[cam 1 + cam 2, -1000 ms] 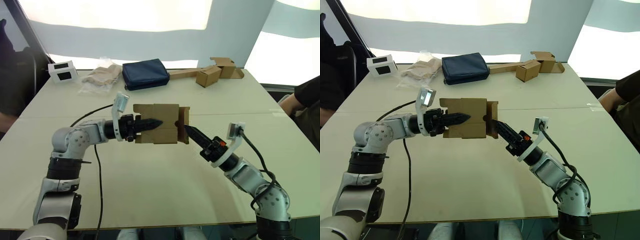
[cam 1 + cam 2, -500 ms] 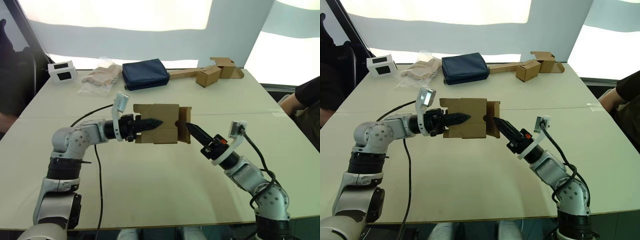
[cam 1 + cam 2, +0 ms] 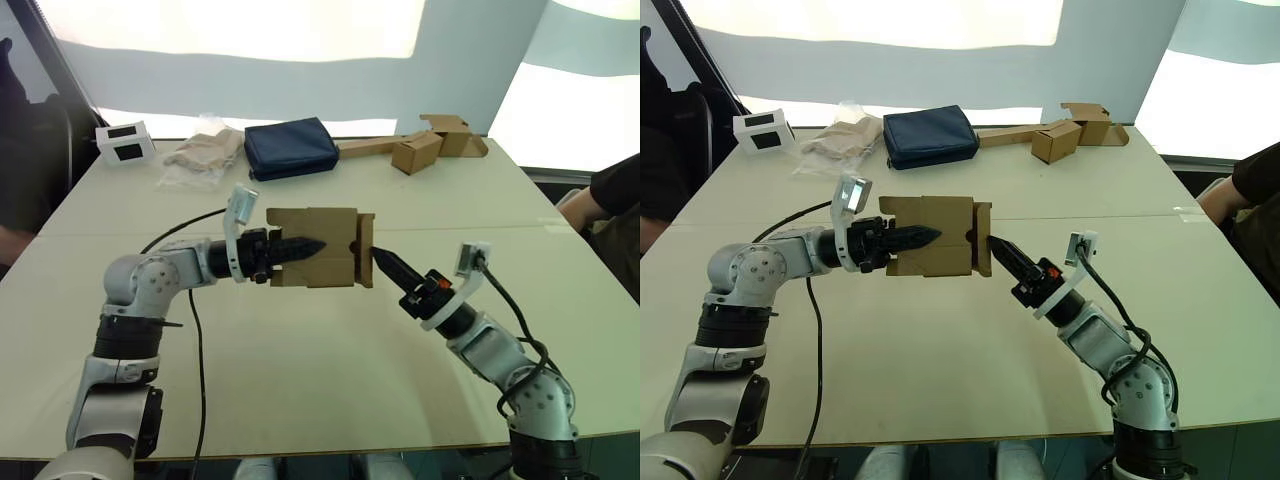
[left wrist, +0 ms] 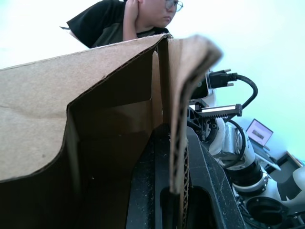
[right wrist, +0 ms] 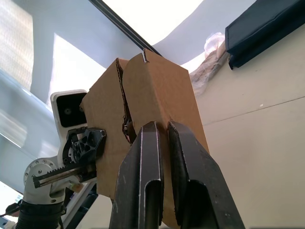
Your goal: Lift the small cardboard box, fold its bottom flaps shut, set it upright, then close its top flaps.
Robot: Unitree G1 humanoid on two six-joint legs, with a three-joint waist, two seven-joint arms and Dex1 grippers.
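Above the desk (image 3: 300,390), the left end effector (image 3: 312,245) gripped the small cardboard box (image 3: 310,247) sideways while the right end effector (image 3: 381,258), nearly closed and empty, pressed its bottom flaps (image 3: 365,250).

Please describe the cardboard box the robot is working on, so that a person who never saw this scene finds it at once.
Look above the middle of the pale table, between the two arms. The small cardboard box is held off the surface on its side by the left gripper. Unlike the brown boxes at the far edge, no cardboard strip joins it.
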